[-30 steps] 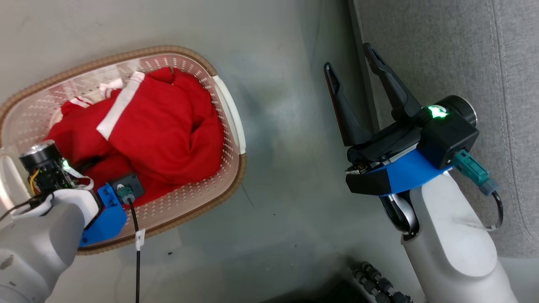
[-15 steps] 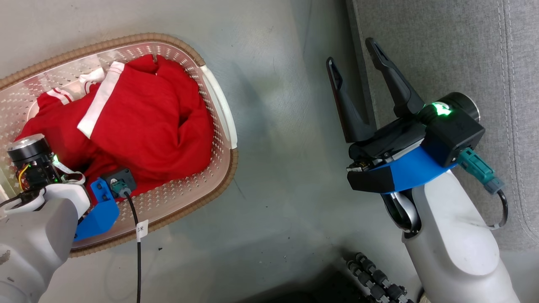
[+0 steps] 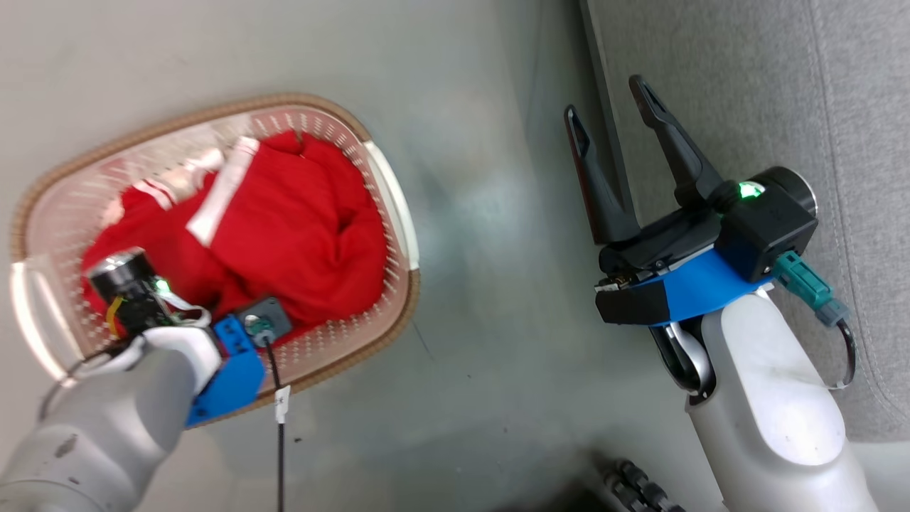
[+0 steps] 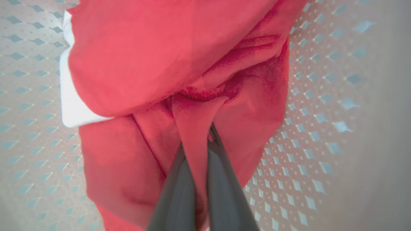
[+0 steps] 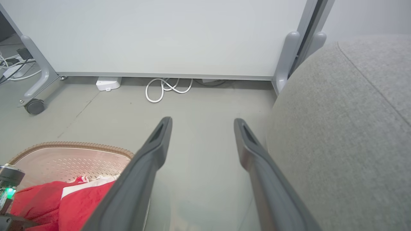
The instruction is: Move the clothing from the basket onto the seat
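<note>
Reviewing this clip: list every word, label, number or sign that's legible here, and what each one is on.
Nothing here can be read for certain.
The white tag on the black cable: a dark mark, too small and blurred to read.
The clothing in the basket: white trim shows, no lettering legible.

Lab, wheeled partition, loose floor cables

The grey floor bears the basket and the seat.
</note>
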Robot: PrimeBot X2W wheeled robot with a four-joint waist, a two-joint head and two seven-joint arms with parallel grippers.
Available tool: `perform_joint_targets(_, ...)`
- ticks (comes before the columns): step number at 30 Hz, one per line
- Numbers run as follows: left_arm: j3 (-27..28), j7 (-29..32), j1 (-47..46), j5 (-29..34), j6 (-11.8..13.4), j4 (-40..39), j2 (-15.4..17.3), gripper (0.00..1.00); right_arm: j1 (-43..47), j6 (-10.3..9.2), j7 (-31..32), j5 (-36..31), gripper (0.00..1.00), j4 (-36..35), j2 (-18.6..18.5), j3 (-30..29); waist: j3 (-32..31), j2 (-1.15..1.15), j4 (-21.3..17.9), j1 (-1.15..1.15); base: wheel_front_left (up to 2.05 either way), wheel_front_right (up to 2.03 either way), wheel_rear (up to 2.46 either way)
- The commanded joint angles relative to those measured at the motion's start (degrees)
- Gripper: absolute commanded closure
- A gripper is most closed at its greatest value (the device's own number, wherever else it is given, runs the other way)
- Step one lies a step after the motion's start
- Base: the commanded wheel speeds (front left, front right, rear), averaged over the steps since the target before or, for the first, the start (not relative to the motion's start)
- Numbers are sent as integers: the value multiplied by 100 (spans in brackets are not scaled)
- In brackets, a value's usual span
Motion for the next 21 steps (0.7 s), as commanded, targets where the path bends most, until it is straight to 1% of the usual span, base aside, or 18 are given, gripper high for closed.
perform_joint_targets(1,-17,-93,63,-208,-2,-108,-73,100,116,2,-20,-51,0,42,-18,-48,-306,0,187,0,0,0,0)
perform_joint_targets(2,-17,-93,63,-208,-2,-108,-73,100,116,2,-20,-51,0,42,-18,-48,-306,0,187,0,0,0,0)
perform_joint_targets(3,-17,-166,170,-349,-2,-231,-160,100,168,3,-20,-104,0,82,-18,-95,-498,0,287,0,0,0,0)
perform_joint_targets(5,-17,-216,182,-432,-2,-300,-192,100,198,3,-20,-135,0,106,-17,-113,-588,0,339,0,0,0,0)
perform_joint_targets(7,-17,-342,266,-746,-2,-494,-306,100,272,2,-20,-228,0,184,-19,-176,-860,0,497,0,0,0,0)
perform_joint_targets(8,-17,-342,266,-746,-2,-494,-306,100,272,2,-20,-228,0,184,-19,-176,-860,0,497,0,0,0,0)
perform_joint_targets(10,-16,-443,303,-967,-2,-631,-370,100,334,3,-20,-280,0,236,-19,-193,-1040,0,596,0,0,0,0)
perform_joint_targets(12,-17,-613,370,-1243,-2,-809,-442,100,432,2,-20,-329,0,309,-20,-251,-1353,0,750,0,0,0,0)
perform_joint_targets(15,-16,-770,420,-1554,-2,-961,-526,100,579,2,-20,-380,0,369,-19,-316,-1665,0,904,0,0,0,0)
perform_joint_targets(21,-16,-983,510,-2209,-2,-1257,-614,100,876,2,-20,-434,0,489,-66,-412,-2240,0,1170,0,0,0,0)
